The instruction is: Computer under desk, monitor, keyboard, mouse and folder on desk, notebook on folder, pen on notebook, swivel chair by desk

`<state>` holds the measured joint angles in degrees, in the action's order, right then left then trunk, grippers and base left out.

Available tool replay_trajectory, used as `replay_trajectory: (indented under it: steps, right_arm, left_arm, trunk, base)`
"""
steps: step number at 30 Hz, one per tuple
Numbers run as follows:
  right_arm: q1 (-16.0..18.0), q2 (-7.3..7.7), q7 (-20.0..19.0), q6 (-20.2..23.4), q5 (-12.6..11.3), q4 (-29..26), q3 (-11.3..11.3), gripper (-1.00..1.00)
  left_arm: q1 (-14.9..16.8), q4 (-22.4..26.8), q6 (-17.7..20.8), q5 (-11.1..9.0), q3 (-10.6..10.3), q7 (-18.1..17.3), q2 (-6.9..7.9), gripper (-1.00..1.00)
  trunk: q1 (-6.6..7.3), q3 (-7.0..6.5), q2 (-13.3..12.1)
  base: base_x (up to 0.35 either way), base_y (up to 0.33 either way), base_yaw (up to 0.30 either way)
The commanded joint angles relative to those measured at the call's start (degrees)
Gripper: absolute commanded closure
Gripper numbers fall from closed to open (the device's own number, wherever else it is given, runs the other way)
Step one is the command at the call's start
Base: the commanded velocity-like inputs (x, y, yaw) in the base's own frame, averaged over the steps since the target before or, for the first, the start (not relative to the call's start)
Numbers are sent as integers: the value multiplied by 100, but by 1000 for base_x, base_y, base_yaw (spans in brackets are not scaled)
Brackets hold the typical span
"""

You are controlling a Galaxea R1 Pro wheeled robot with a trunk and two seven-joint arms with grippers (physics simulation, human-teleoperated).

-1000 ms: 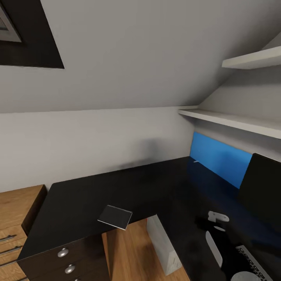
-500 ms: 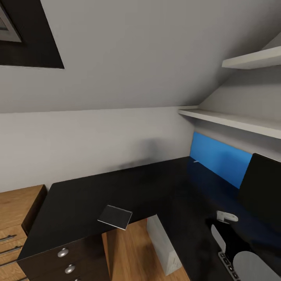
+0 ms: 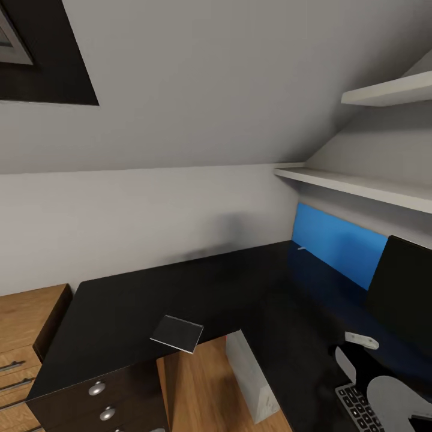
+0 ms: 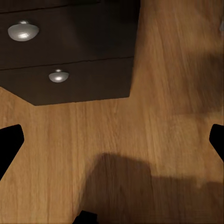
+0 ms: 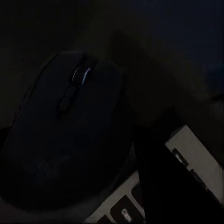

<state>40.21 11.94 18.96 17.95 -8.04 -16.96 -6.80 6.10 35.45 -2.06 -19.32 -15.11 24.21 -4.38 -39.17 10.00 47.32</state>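
Right wrist view: black mouse [image 5: 70, 135] lies close under the right pincer, partly over the keyboard [image 5: 186, 177]; grip state cannot be told. Mouse looks light, smooth and rigid; pinch its flanks. Left pincer [image 4: 112, 140] hangs spread.

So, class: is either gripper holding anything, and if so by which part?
The left gripper holds nothing; its fingers stand wide apart. In the right wrist view the mouse sits very close, but it is too dark to tell whether it is gripped.
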Motion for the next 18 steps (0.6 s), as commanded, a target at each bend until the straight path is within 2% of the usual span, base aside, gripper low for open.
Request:
replay_trajectory:
  steps: [1,3,7,18]
  right_arm:
    - [14,11,38,17,-71,21,14,100]
    - [24,16,39,42,14,65,18,100]
    - [29,12,38,75,209,126,20,100]
    - [30,2,38,69,267,140,19,100]
  left_arm:
    - [5,6,-129,-61,-37,50,3,-100]
    - [5,11,-300,-66,-36,63,-1,-100]
    - [5,14,-405,-71,-35,75,-8,-100]
    - [5,8,-425,-72,-35,74,-17,-100]
  trunk:
    - [-1,9,7]
    - [-1,9,7]
    - [-89,81,167]
    - [-331,278,608]
  base:
    - [0,0,0]
    - [0,0,0]
    - [0,0,0]
    - [0,0,0]
